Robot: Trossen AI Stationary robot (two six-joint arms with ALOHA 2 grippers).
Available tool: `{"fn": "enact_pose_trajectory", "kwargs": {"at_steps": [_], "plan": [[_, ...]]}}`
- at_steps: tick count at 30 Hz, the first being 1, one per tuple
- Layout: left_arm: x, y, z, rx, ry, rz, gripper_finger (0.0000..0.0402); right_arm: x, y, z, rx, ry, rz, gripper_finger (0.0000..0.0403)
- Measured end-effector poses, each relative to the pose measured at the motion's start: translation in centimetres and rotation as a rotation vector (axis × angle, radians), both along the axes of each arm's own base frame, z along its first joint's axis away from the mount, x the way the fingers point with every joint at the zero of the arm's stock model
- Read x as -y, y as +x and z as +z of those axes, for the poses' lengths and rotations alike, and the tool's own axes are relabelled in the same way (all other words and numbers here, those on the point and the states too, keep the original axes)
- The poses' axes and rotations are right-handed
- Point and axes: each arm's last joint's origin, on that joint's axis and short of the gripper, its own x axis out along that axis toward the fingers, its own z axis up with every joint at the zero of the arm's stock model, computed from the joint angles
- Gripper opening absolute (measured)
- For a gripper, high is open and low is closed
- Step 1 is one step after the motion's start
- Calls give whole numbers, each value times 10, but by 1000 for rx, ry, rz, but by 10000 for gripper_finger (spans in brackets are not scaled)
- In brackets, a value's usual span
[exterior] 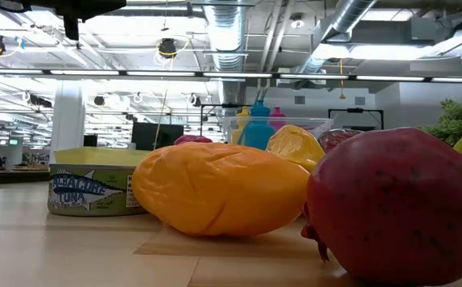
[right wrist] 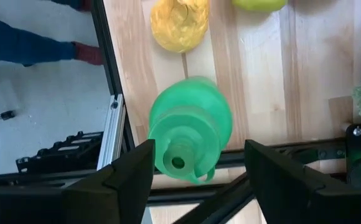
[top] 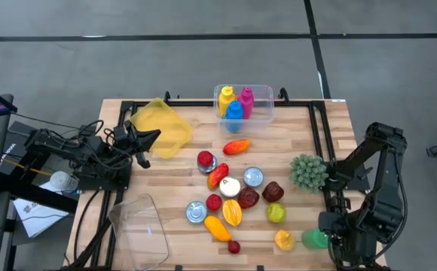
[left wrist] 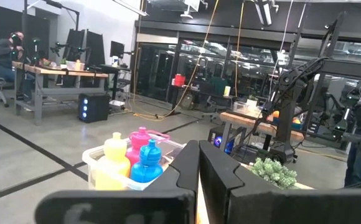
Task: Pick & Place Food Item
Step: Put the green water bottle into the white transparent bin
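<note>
Item: light wooden slatted table (top: pixel 294 135), carrying a loose spread of plastic food items at its middle.

Right gripper (right wrist: pixel 199 165): stood at the table's near right corner, fingers spread wide on either side of a green plastic bottle (right wrist: pixel 190 127) without touching it; it held nothing. The bottle stood at the table's edge, partly over the black frame, its neck towards the camera. In the high view the bottle (top: pixel 314 239) was half hidden by the right arm.

Left gripper (top: pixel 145 140): rested at the table's left edge beside a yellow square plastic lid (top: pixel 162 126). Its fingers appeared closed together in the wrist view, nothing between them.

Also logged: clear plastic tub (top: pixel 244 103) at the far edge holding yellow, blue and pink bottles; green leafy artificial plant (top: pixel 308 172) near the right arm; yellow crumpled-looking fruit (right wrist: pixel 179 23) just beyond the green bottle; empty clear container (top: pixel 138 227) at near left, cut off by the frame.

Low view: orange mango-shaped fruit (exterior: pixel 219 188), dark red pomegranate (exterior: pixel 394 203) and tuna tin (exterior: pixel 89 191) blocked most of the table.
</note>
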Motion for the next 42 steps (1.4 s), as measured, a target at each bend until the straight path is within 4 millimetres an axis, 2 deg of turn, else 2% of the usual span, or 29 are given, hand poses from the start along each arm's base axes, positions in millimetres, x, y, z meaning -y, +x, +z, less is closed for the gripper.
{"fn": "enact_pose_trajectory", "kwargs": {"at_steps": [5,11,14,23,27,31,34,39,42], "plan": [[0,0,0,0,0,0,0,-2,1,-11,-4,3,-1,230],[0,0,0,1,0,0,0,-2,1,-11,-7,2,-8,224],[0,0,0,1,0,-1,0,-2,1,-11,-16,6,-7,197],[0,0,0,1,0,-1,0,-2,0,-10,-34,19,-1,77],[0,0,0,1,0,-1,0,-2,0,-10,-33,19,0,52],[0,0,0,1,0,-1,0,0,-1,-8,-37,27,-38,46],[0,0,0,1,-1,5,0,5,-2,0,-47,13,-58,44],[-1,0,0,-1,-7,29,0,26,-5,26,-48,-13,-93,44],[-1,0,0,-1,-7,29,0,40,-1,45,19,3,-91,44]]}}
